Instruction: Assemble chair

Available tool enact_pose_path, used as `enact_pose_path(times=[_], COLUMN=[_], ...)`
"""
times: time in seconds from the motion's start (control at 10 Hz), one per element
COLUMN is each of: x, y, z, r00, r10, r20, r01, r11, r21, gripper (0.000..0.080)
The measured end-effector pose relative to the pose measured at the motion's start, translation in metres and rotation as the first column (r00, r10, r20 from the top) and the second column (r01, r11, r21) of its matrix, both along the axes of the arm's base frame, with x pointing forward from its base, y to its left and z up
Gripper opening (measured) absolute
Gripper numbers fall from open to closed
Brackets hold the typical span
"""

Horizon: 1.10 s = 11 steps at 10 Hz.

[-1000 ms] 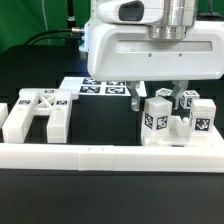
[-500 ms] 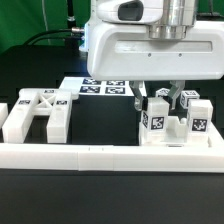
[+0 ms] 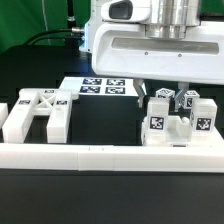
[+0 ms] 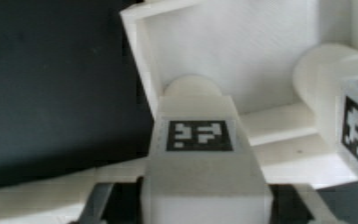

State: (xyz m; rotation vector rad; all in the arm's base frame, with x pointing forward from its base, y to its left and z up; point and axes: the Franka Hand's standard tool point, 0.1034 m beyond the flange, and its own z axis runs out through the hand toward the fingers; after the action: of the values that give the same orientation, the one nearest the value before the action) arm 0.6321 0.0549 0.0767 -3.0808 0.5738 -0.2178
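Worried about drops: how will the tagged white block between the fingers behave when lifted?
The block looks like solid moulded plastic, so it is likely stiff and fairly light. Its smooth sides could slip under a weak grip. Long and narrow with a rounded end, it may tip if stood on end.

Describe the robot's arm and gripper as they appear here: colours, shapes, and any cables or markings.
The gripper has a wide, boxy white body with rounded corners. Two slim dark fingers hang below it. Above the body sits a round, silvery-grey wrist. The white casing looks smooth and plain. No lettering or cable can be made out on it in either view.
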Motion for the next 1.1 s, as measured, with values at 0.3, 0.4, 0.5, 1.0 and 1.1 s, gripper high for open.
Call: enact_pose_path(times=[0.3, 0.4, 0.5, 1.0, 1.1], x=[-0.0007, -0.0007, -0.0009, -0.0013, -0.0013], y=[0.0007, 0.0009, 0.0015, 0.0021, 0.0020], z=[0.0003, 0.0003, 0.0003, 0.0011, 0.0011], r00=[0.954, 0.927, 0.892, 0.711, 0.736], r10=[-0.301, -0.376, -0.451, -0.703, -0.677], r20=[-0.002, -0.003, -0.006, -0.026, -0.024], r01=[0.301, 0.375, 0.451, 0.702, 0.676], r11=[0.953, 0.926, 0.891, 0.706, 0.731], r21=[0.038, 0.049, 0.059, 0.094, 0.089], gripper=[0.0288, 0.0288, 0.0288, 0.0399, 0.0540])
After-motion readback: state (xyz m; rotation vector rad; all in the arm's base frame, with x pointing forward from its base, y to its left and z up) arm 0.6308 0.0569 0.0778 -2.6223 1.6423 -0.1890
